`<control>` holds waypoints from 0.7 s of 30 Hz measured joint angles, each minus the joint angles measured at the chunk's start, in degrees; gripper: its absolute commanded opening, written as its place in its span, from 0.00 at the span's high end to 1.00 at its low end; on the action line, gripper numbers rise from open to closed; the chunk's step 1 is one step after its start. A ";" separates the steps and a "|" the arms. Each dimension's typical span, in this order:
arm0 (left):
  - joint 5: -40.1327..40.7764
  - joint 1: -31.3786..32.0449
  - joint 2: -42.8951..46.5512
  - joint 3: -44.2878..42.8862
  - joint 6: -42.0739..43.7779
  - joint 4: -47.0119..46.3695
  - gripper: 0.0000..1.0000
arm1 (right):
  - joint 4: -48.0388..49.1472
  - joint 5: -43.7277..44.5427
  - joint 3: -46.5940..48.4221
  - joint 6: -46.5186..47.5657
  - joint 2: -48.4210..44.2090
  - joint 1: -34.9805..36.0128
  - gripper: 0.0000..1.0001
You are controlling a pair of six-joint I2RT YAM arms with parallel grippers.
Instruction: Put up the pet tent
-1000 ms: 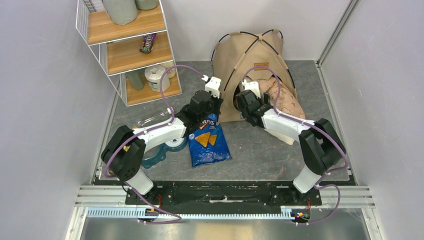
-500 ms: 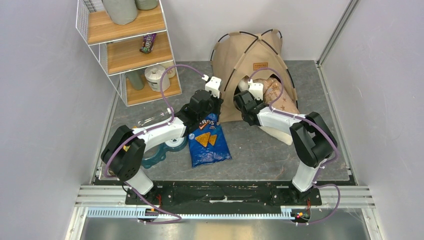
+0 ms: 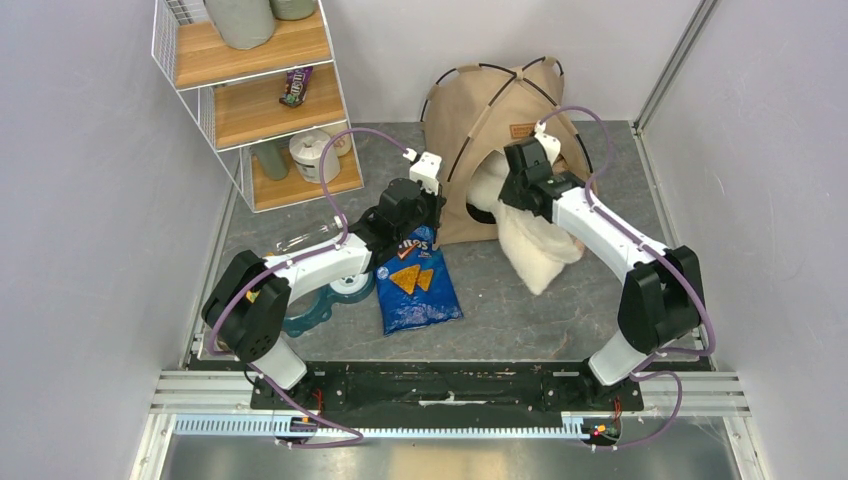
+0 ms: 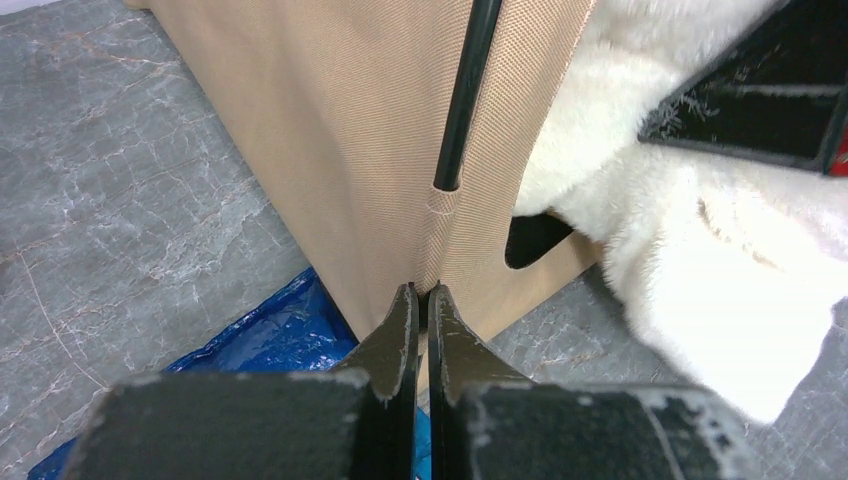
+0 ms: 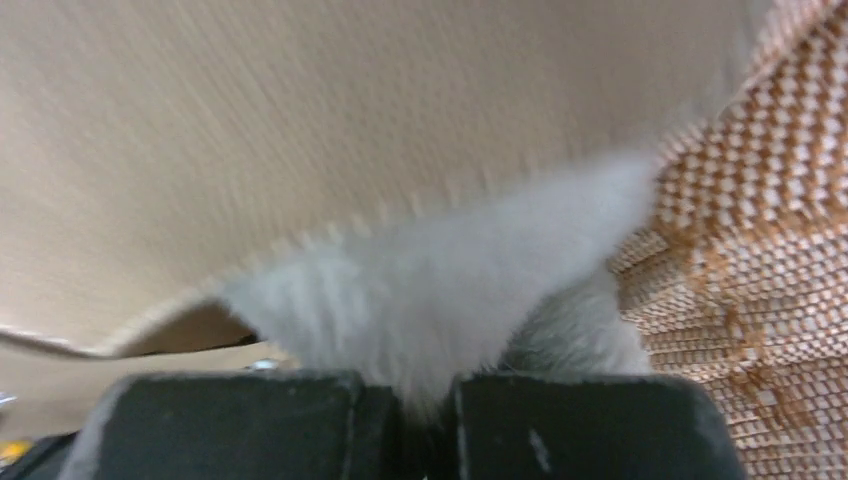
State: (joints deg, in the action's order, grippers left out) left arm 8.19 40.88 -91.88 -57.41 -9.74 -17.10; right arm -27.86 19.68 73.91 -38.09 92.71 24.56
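The tan pet tent with thin black poles stands at the back of the table, its opening facing forward. My left gripper is shut on the tent's front fabric edge, just below the pole's sleeve. My right gripper is shut on the fluffy white cushion, which hangs from the tent's opening down onto the table. In the right wrist view white fur fills the gap between the jaws, with tan fabric above and the cushion's patterned underside at the right.
A blue chip bag lies in front of the left gripper, beside a teal object. A wire shelf with wooden boards stands at the back left, holding a jar and a snack packet. Walls close in on both sides.
My right gripper closed on the cushion and moved mostly up, turning the cushion so its white side now faces up. The left arm has not moved.
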 measured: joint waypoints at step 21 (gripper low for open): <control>0.20 -0.37 0.00 0.00 0.04 0.81 0.98 | 4.74 -6.49 -0.81 -11.85 0.33 -3.82 0.21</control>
State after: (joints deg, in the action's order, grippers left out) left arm 8.38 40.51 -91.88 -57.41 -9.69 -16.29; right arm -23.11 13.19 73.10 -49.93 93.03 20.73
